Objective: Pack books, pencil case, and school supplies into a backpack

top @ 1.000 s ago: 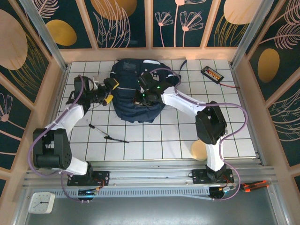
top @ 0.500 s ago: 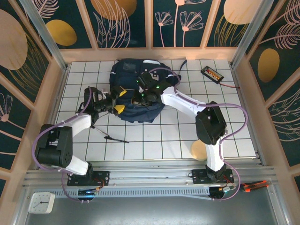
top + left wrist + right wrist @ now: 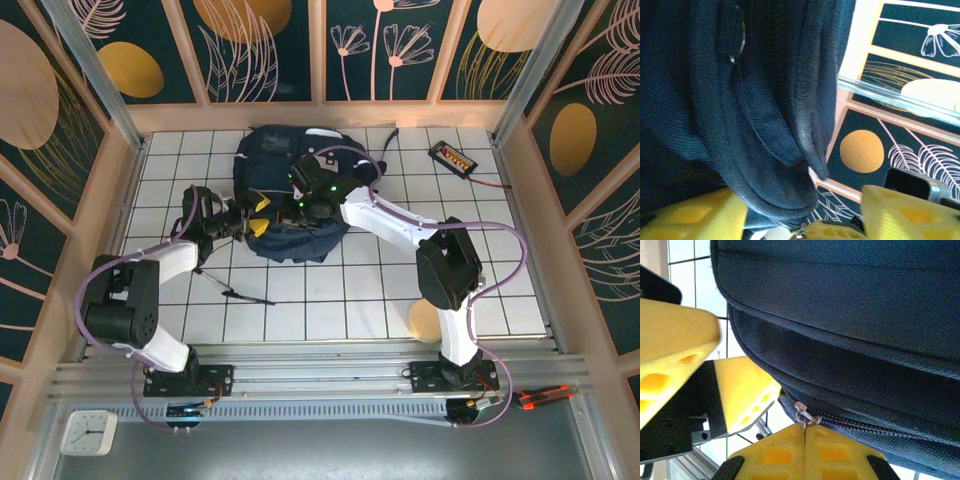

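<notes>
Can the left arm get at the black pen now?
Probably yes: the pen lies uncovered on tiles near that arm; the open left tool only has to back off the backpack.

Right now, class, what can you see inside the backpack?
Nothing of its contents. The backpack presents dark blue fabric folds and a zip, its pull pinched by the right gripper. Whatever is inside is covered by cloth.
</notes>
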Tool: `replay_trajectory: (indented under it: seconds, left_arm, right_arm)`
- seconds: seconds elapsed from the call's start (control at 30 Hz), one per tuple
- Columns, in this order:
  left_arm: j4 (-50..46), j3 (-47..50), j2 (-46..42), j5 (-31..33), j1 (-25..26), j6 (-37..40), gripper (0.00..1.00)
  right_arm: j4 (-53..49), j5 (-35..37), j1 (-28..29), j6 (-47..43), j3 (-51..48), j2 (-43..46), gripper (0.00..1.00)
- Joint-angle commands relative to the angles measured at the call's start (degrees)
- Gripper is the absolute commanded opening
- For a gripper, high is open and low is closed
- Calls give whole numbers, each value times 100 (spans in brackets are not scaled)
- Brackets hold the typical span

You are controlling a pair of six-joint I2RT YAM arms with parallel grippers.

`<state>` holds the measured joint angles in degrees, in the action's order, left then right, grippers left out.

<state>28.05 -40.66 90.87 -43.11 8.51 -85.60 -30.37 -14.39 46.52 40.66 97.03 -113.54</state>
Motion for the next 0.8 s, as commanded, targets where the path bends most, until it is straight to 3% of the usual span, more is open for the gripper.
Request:
replay_trajectory:
  seconds: [0.0,0.13,0.17,0.2,0.43,0.77]
  left_arm:
    - [350,-118,245,1,44,-263,50]
    - [463,-91,355,-9,51,-246,29]
    - [469,-91,378,-22,45,-223,18]
    - [500,-81,394,-49,45,-213,0]
    - [286,-158,354,-59,-33,134,0]
    - [-613,-541,257,-208,-369,918,0]
  right_arm:
    - [177,-86,137,-65,149,55,0]
    - [164,-73,155,-57,118,60,0]
    - [155,-52,155,-59,105,68,0]
    - [126,-24,150,-69,102,77,0]
    - [-452,340,-56,-272,-168,282,0]
    - [-950,835,-1214,-864,-1408,1285,0]
